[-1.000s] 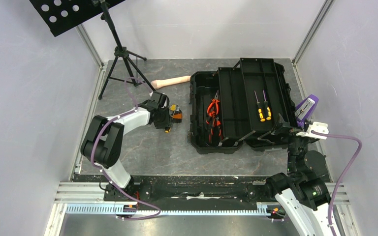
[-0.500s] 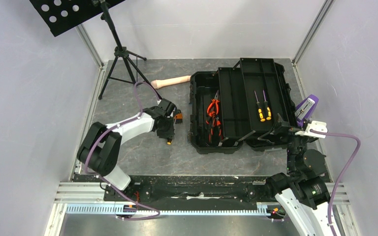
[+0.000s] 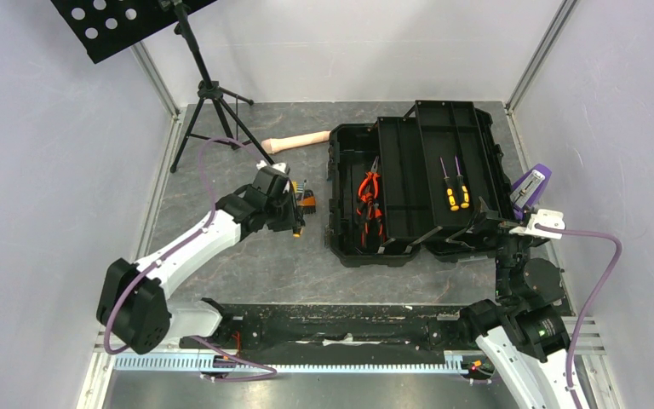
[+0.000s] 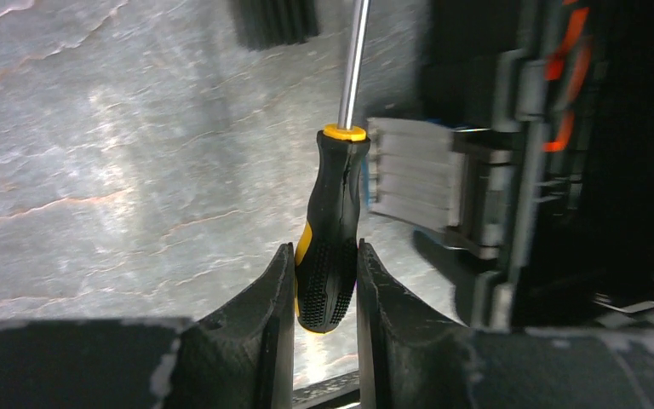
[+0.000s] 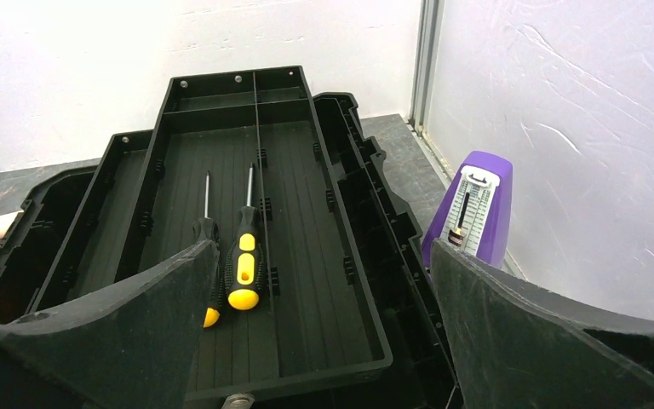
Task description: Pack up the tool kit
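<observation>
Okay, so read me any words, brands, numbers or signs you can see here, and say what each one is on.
No text can be read in any view.
The purple object has fine marks on its pale face, too small to read.
The toolbox shows no label from these angles.
The held screwdriver shows no print on its handle.

Black toolbox (image 3: 404, 162); grey table (image 3: 247, 256) veined with pale, rust-tinged cracks; orange-and-black pliers (image 3: 369, 200); two screwdrivers (image 3: 454, 192) with black-and-yellow handles; a third screwdriver (image 4: 330, 247) the same, with stippled black grip, yellow collar and silver shaft; purple-and-white object (image 3: 530, 187); beige handle (image 3: 298, 141); arms (image 3: 189, 245) white with black joints; cables (image 3: 592, 273) purple.
</observation>
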Robot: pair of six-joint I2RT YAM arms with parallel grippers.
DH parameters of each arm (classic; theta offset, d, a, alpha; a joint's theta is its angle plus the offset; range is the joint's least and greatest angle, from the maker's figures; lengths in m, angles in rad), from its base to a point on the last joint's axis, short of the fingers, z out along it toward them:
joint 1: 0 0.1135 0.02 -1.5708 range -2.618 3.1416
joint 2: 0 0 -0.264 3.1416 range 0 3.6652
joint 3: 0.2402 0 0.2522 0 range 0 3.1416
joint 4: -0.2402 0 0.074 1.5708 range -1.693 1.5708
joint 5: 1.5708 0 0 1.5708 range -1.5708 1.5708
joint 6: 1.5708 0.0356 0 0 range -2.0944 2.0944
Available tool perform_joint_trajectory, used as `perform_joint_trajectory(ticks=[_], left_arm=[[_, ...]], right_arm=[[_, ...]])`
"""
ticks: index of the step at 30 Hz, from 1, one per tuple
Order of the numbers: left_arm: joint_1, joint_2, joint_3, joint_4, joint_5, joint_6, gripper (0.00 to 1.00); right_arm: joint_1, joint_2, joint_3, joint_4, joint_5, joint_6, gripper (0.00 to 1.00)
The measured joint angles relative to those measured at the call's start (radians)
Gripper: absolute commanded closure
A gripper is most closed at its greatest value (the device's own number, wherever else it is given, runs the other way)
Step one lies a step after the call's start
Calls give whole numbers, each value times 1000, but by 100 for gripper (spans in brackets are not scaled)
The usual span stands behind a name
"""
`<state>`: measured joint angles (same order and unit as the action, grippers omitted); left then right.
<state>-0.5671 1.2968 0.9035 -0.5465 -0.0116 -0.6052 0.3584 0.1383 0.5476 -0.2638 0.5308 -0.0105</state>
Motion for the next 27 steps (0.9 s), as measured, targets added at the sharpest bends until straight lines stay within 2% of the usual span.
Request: perform_joint_trajectory(ticks=[6, 12, 18, 27], left_arm=[[-26, -85, 3, 118, 66, -105, 98], [-197, -64, 98, 259, 89, -195, 98], [-324, 43, 238, 405, 66, -226, 98], [-424, 304, 494, 486, 39, -278, 98]], right_arm=[[0, -3, 0, 0, 0, 0, 2], [0, -12, -4, 0, 0, 0, 2], [0, -27, -6, 0, 2, 0, 2], [0, -56, -6, -6, 21, 0, 2]])
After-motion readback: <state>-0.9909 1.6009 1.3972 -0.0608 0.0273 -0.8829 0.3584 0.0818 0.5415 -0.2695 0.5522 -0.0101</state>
